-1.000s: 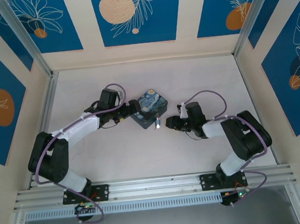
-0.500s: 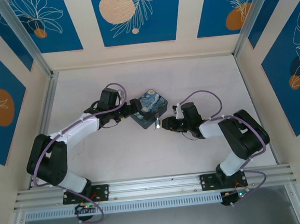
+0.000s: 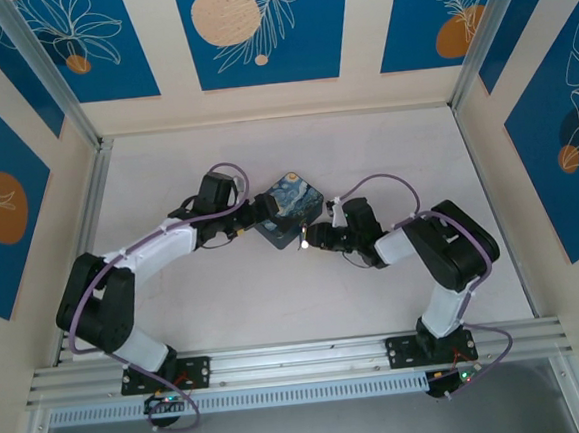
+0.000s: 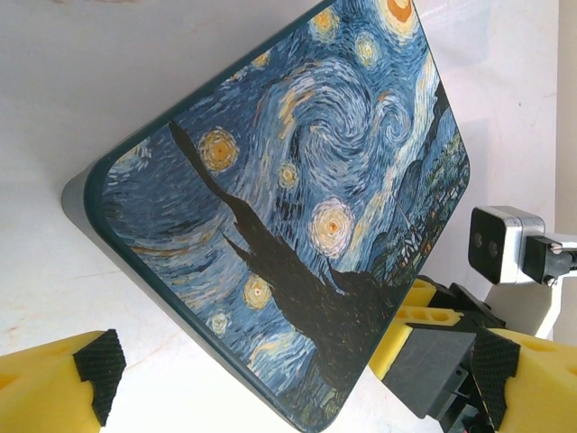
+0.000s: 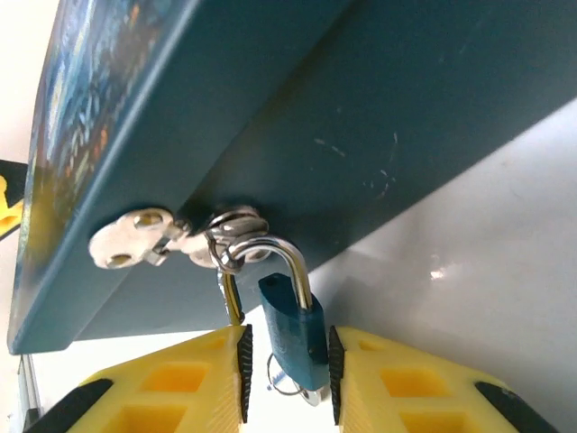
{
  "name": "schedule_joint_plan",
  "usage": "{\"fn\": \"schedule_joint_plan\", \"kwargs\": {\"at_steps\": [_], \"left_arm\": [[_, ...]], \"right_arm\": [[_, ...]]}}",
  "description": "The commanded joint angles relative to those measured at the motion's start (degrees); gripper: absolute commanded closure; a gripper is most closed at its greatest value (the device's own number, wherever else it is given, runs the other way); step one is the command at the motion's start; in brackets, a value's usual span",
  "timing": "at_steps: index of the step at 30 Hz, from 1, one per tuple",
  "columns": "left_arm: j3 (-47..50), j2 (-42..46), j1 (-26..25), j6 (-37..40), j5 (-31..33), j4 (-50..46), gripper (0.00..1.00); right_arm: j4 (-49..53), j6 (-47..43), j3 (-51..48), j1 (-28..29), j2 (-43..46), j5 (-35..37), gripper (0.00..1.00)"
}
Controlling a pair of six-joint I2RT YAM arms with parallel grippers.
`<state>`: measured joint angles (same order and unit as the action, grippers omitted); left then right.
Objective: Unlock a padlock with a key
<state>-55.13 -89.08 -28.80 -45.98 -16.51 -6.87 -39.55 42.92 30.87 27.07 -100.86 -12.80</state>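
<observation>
Left hand (image 4: 297,370), fully open, straddles the box (image 4: 297,180), likely to steady it; right hand (image 5: 287,361) brackets the padlock (image 5: 293,329) hanging from the hasp (image 5: 227,227), apparently to hold it now that it is open, though clamping cannot be confirmed.

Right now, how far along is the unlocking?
Done: left jaws open astride the box, right jaws either side of the padlock. In hand: gripping it; whether it is clamped is unclear. Left: shackle open but still through the box's ring, so taking the padlock off remains.
</observation>
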Motion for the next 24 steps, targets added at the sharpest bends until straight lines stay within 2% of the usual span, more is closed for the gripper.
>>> {"fn": "schedule_joint_plan", "kwargs": {"at_steps": [1, 6, 10, 15, 19, 24], "left_arm": [[-1.81, -0.79, -0.56, -0.16, -0.8, 0.14, 0.0], [-2.33, -1.19, -0.55, -0.16, -0.89, 0.04, 0.0], [-2.78, -1.53, -0.54, -0.08, -0.93, -0.13, 0.0], [-3.17, -1.87, -0.54, -0.06, -0.89, -0.28, 0.0], [-3.48, -2.14, -0.62, 0.4, -0.21, -1.17, 0.0], [-3.88, -2.15, -0.82, 1.76, 2.49, -4.01, 0.0]], "right_arm": [[0.56, -0.29, 0.17, 0.65, -3.14, 1.03, 0.72], [-0.48, -0.62, -0.67, 0.84, -3.21, 0.74, 0.76], [-1.2, -1.16, -1.07, 1.43, -3.34, 0.27, 0.73], [-0.06, -1.35, -0.25, 1.93, -4.18, 1.62, 0.75], [0.26, -1.01, -0.11, 1.94, -4.35, 2.51, 0.85], [0.35, -0.39, -0.59, 1.85, -3.62, 3.13, 0.91]]}}
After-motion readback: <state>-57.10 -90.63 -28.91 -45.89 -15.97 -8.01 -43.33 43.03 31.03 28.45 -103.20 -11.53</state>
